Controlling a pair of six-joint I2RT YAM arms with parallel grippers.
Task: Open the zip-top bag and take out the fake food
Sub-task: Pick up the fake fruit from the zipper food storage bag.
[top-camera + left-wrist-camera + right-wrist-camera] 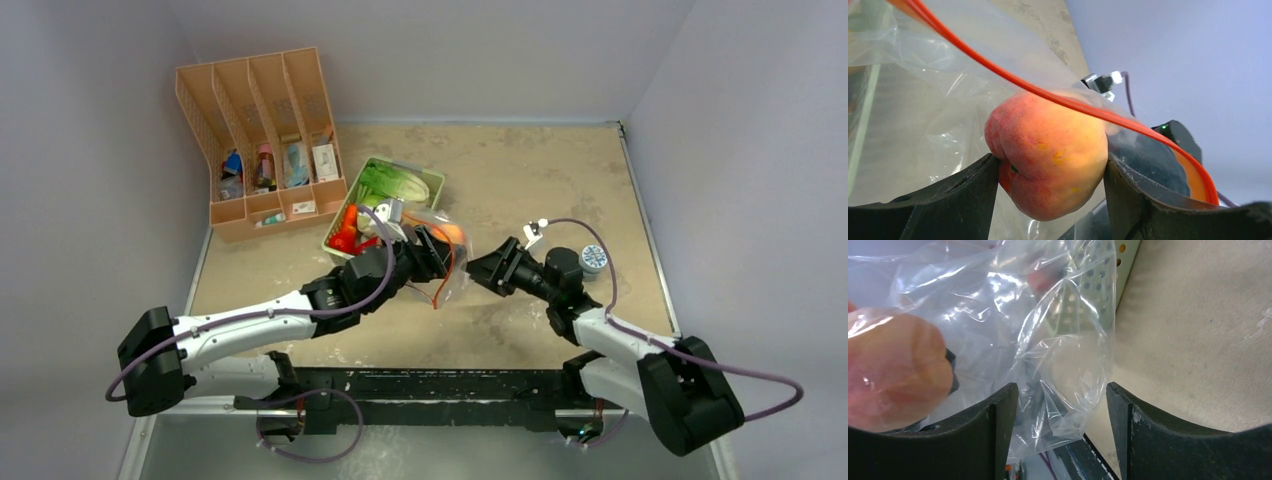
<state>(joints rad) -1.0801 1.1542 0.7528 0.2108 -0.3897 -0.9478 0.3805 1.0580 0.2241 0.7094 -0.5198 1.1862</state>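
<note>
My left gripper (437, 255) (1050, 165) is shut on the orange-pink peach (453, 235) (1048, 150), held above the table inside the mouth of the zip-top bag (450, 275) (923, 100). The bag's orange-red zip strip (998, 70) runs across above the peach. My right gripper (478, 268) (1062, 390) is open just right of the bag. A lower corner of the clear bag (1058, 340) hangs between its fingers. The peach (893, 370) shows through the plastic at the left in the right wrist view. No other food shows in the bag.
A pale-green tray (432, 180) behind the bag holds a leafy lettuce (395, 185) and red pieces (347, 237). A peach-coloured file organizer (265, 140) stands at the back left. A small round blue-grey object (594, 260) lies right of the right arm.
</note>
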